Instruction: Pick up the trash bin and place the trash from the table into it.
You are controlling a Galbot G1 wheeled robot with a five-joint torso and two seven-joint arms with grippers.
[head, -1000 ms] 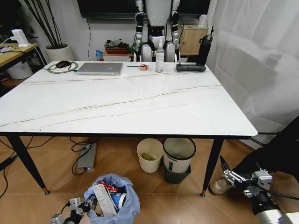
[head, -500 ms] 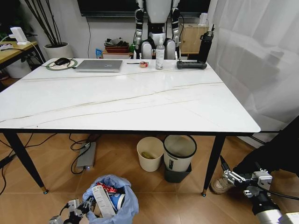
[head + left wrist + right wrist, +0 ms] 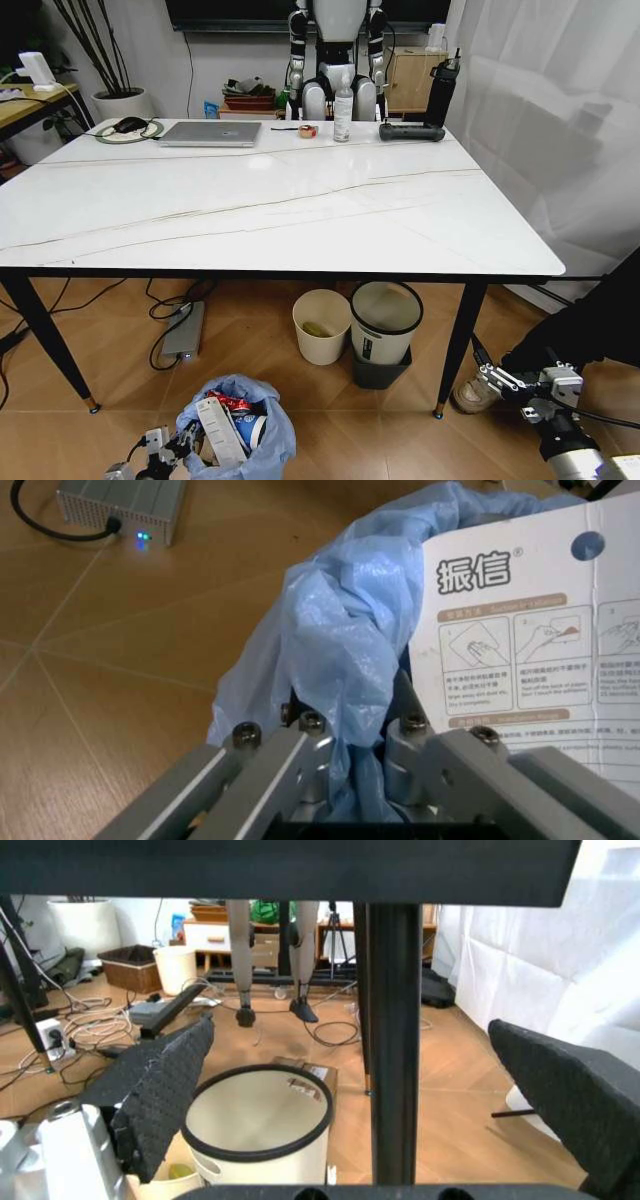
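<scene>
Trash bin (image 3: 240, 425), lined with its puffy light-blue bag, is held up off the wooden floor in front of the table (image 3: 300, 215), low in the head view. A white packet (image 3: 222, 428), a blue-white cup (image 3: 255, 428) and something red already stand in it. The left gripper (image 3: 165, 445) is at the bag's near rim, and the right gripper (image 3: 500, 380) hangs low by the table's right front leg, jaws apart and empty. Compared with a second ago, the whole scene has slid up the picture and less of the far wall shows, so the camera has tilted or the torso has shifted; the bin and both grippers keep their places. The marble top carries a laptop (image 3: 212, 133), a spray bottle (image 3: 343, 115) and a small tape roll (image 3: 308, 131) at the far edge, with no loose litter that I can make out, which suggests the collecting is nearly or fully done.

From the left wrist, the fingers (image 3: 270, 769) are pinched narrowly on a fold of the blue bag, beside the printed packet (image 3: 530, 622).

From the right wrist, the dark pads (image 3: 160, 1095) stand wide, framing the table leg (image 3: 393, 1042) and a black-rimmed white bin (image 3: 260, 1129).
</scene>
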